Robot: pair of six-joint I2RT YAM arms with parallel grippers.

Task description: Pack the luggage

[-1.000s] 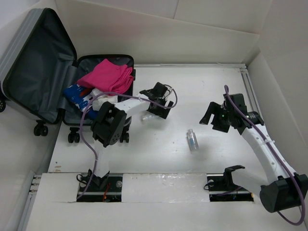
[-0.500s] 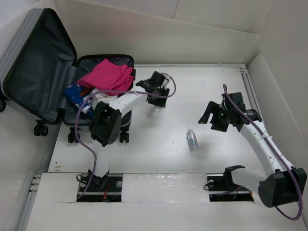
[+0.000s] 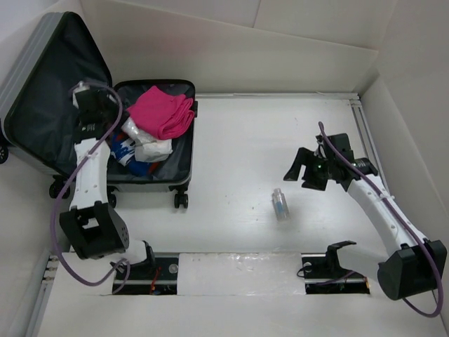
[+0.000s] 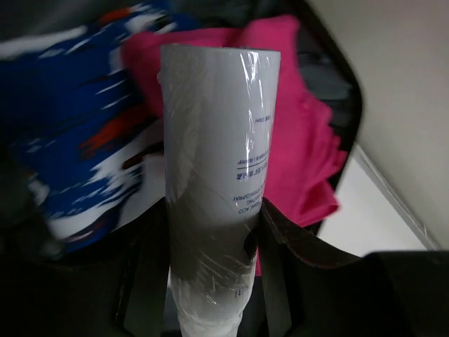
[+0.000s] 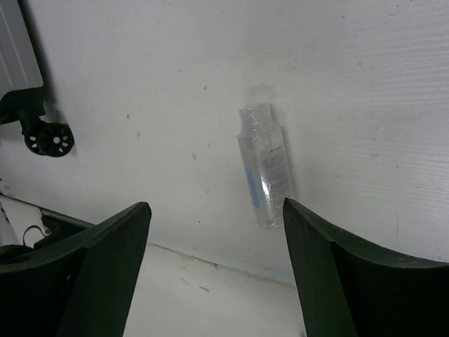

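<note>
The luggage (image 3: pixel 49 98) lies open at the far left, lid propped up, its dark-lined base (image 3: pixel 191 133) holding a pink cloth (image 3: pixel 163 111) and a blue, white and red packet (image 3: pixel 125 151). Over that base my left gripper (image 3: pixel 112 121) is shut on a white plastic-wrapped tube (image 3: pixel 133 129). In the left wrist view the tube (image 4: pixel 214 154) stands up between both black fingers (image 4: pixel 147 281), with the pink cloth (image 4: pixel 302 140) behind it. My right gripper (image 3: pixel 298 168) hangs open above the table, apart from a small clear bottle (image 3: pixel 280 203). That bottle (image 5: pixel 263 168) lies flat just beyond the right gripper (image 5: pixel 216 205).
White walls enclose the table at the back and right (image 3: pixel 393 105). The suitcase's black wheels (image 3: pixel 181 200) stand on the table near the left arm's base (image 3: pixel 91 235); one wheel (image 5: pixel 45 137) shows in the right wrist view. A raised white ledge (image 3: pixel 238 270) runs along the near edge.
The left gripper closed on the white tube at mid-table and swung left with it over the suitcase base. The right gripper drifted slightly left, still open.
</note>
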